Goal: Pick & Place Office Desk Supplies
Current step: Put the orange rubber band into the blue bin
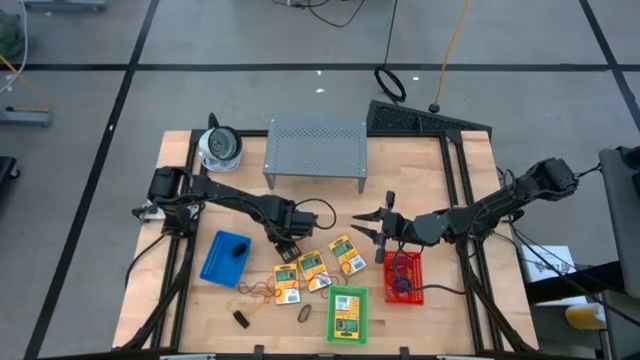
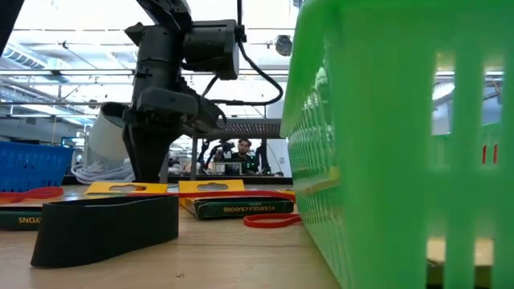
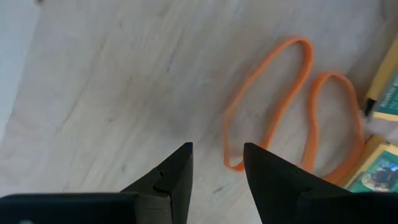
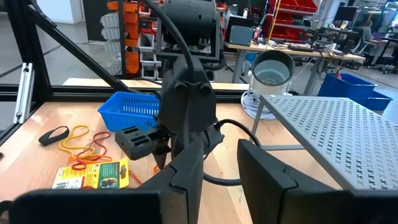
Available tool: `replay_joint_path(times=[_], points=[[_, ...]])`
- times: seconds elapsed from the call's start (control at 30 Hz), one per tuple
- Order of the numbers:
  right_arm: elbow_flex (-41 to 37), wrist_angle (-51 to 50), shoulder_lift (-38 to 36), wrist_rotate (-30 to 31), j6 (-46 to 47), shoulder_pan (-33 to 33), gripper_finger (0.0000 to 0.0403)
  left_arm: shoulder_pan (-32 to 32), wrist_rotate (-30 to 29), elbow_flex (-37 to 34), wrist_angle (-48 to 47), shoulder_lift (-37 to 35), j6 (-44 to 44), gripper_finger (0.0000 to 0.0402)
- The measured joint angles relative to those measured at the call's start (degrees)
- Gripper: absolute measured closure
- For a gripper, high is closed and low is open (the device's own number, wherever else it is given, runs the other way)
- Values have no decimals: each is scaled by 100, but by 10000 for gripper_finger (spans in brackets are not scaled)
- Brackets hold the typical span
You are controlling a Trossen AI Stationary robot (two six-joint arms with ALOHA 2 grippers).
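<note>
My left gripper (image 1: 283, 243) (image 3: 217, 163) points straight down, open, low over the wood just right of the blue basket (image 1: 225, 258). An orange rubber-band loop (image 3: 292, 106) lies flat on the table; its near end sits beside one fingertip, and nothing is between the fingers. Three yellow-orange crayon boxes (image 1: 312, 268) lie flat in a loose row right of that gripper. My right gripper (image 1: 362, 228) (image 4: 221, 163) hangs level above the table and faces the left arm, open, with nothing between its fingers.
A grey perforated shelf (image 1: 315, 150) and a round white-grey object (image 1: 220, 147) stand at the back. A red basket (image 1: 404, 277) holds rubber bands; a green basket (image 1: 347, 313) holds a crayon box. More rubber bands (image 1: 258, 290) and two black loops (image 1: 241, 318) lie near the front edge.
</note>
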Motion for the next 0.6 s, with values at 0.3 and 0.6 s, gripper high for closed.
replay_joint_path(times=[0.3,0.6], points=[[0,-2,0,0,0,0,314,31,1,-77,77,0,-108,250],[0,-24,0,0,0,0,314,10,-20,-77,98,113,-214,250]])
